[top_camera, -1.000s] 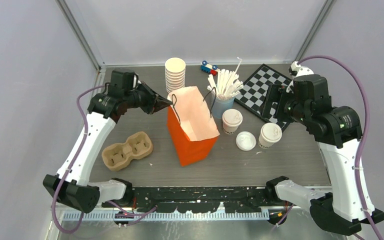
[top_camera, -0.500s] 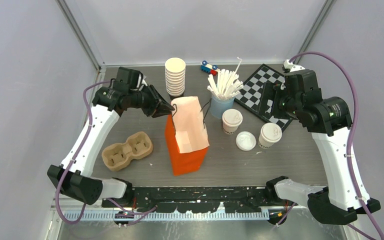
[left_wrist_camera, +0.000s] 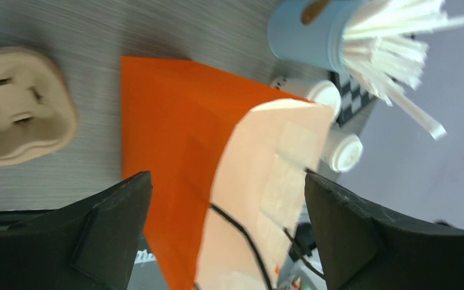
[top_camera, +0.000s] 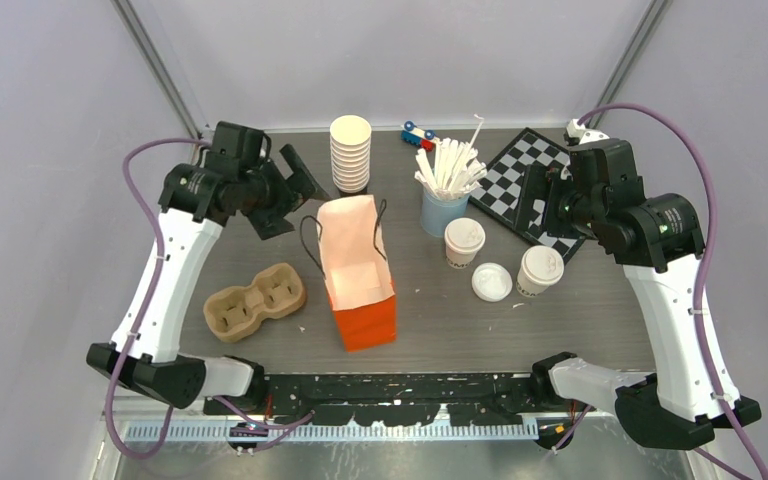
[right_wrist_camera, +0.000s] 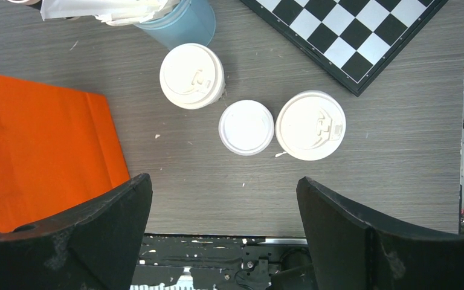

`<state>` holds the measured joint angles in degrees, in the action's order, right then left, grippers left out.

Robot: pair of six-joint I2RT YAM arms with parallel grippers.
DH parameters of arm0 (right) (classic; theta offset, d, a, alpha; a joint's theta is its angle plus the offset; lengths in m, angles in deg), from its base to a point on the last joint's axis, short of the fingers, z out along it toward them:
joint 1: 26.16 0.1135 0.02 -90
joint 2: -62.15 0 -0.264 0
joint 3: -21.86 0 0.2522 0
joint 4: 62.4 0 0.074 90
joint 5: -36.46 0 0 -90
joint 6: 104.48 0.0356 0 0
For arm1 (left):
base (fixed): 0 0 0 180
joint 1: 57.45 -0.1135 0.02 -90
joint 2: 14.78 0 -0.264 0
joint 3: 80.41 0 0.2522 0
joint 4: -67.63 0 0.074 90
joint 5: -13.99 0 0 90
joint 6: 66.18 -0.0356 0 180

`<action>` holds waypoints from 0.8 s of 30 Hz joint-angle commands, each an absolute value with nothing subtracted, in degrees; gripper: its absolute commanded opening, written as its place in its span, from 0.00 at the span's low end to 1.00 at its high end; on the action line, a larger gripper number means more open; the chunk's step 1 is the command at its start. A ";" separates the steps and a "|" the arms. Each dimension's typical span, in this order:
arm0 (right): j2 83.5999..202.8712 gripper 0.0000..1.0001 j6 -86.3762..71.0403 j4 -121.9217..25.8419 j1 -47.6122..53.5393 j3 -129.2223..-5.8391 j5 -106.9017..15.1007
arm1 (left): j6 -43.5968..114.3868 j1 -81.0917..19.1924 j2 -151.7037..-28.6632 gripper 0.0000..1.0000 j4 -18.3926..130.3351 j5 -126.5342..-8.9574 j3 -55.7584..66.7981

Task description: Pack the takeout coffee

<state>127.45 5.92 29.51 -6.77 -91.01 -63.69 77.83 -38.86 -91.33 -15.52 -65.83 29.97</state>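
Left tool (top_camera: 295, 200) gapes wide and empty near the far-left corner of the counter (top_camera: 600, 320), just beside the orange bag (top_camera: 368, 318). Right tool (right_wrist_camera: 223, 181), jaws likewise spread with nothing held, hangs apparently above one lidded cup (top_camera: 464, 241) and a second lidded cup (top_camera: 539, 270) toward the right edge, with a loose lid (top_camera: 491, 281) between them.

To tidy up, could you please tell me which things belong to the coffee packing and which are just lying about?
Job: two lidded white paper cups, orange paper bag, brown pulp two-cup carrier.
Lying about: stack of lidless cream cups, light-blue cup of white sticks, black-and-white chessboard, toy car, loose white lid.
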 commanded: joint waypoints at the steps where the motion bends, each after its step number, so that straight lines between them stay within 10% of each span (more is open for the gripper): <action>1: 127.43 0.93 5.77 29.02 -6.59 -92.21 -61.32 | 75.24 -41.39 -89.81 1.00 -20.39 -75.47 32.90; 12: 126.46 0.93 6.31 28.72 -6.50 -91.76 -60.93 | 87.83 -53.30 -85.00 0.99 -29.48 -85.28 25.66; 24: 125.02 0.93 6.03 28.21 -6.48 -89.81 -60.03 | 118.60 -56.81 -78.01 0.71 -45.23 -85.78 6.48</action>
<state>126.27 6.40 29.45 -6.77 -89.96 -60.87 104.87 -55.12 -81.58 -33.88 -88.28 12.53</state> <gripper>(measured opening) 0.933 0.748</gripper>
